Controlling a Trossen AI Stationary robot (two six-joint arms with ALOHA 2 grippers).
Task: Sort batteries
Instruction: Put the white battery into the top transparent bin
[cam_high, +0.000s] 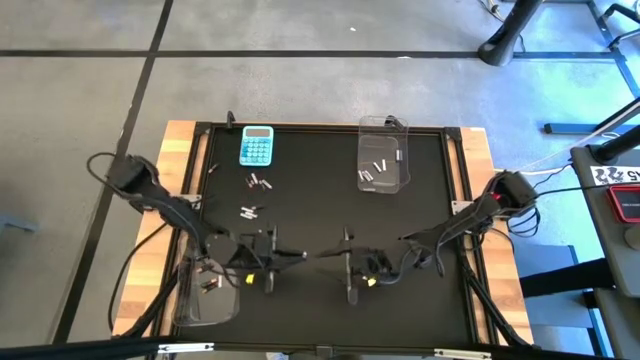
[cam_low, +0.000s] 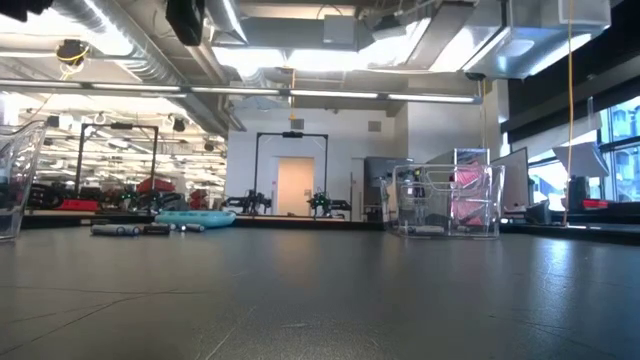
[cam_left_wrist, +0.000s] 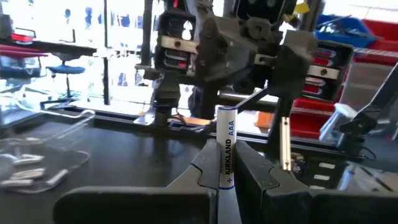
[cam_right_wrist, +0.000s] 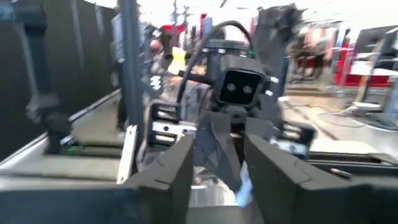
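Presently, a white cylindrical AAA battery with blue lettering is held upright in the left end effector, whose fingers are clamped together on it, low and left of centre in the high view. Facing it closely, the right end effector stands with its fingers apart, nothing being gripped between them; a pale blue-and-white shape, probably that same battery, shows low in its gap. A handover between the two arms over the black worktop is judged to be under way. As for progress, several silvery batteries are seen lying inside the clear plastic bin at upper right, and a few dark pieces, apparently batteries with red, lie in the second clear plastic bin at the lower left corner. Two small loose groups of batteries are left on the worktop in the upper left part of the frame, just below the light-blue calculator. The sorting is therefore judged to be roughly half done, with the held battery and those loose ones yet to be placed.
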